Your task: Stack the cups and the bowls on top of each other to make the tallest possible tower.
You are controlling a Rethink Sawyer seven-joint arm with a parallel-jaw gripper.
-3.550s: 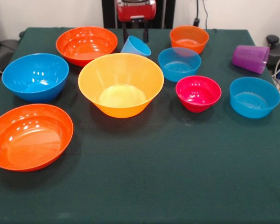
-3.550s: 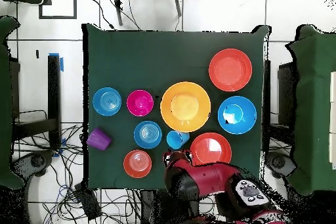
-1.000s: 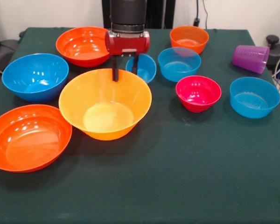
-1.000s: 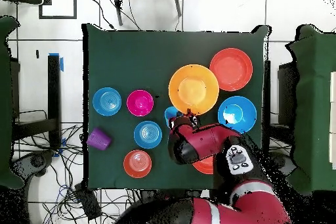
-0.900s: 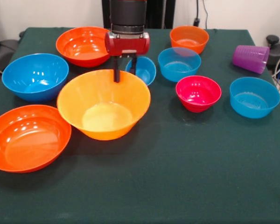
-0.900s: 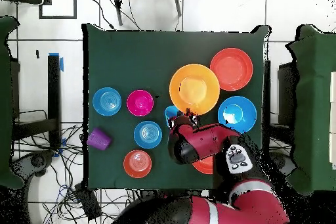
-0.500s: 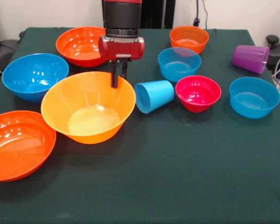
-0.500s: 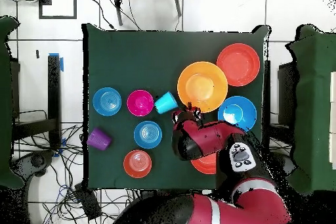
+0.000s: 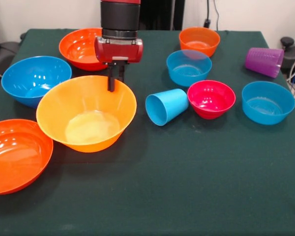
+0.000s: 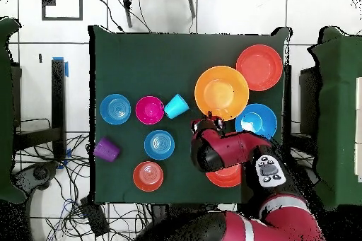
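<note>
Behind arm [image 10: 233, 150], red-orange bowl [image 10: 228, 176] half hidden

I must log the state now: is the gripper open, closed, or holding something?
Gripper: closed on the far rim of the yellow-orange bowl.

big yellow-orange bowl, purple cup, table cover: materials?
Yellow-orange bowl: looks like glossy, slightly translucent plastic, with bright highlights and a paler, glowing base.
Purple cup: translucent plastic by its see-through tint, seemingly with a finely ribbed wall.
Table cover: probably matte dark green cloth, with no reflections.
</note>
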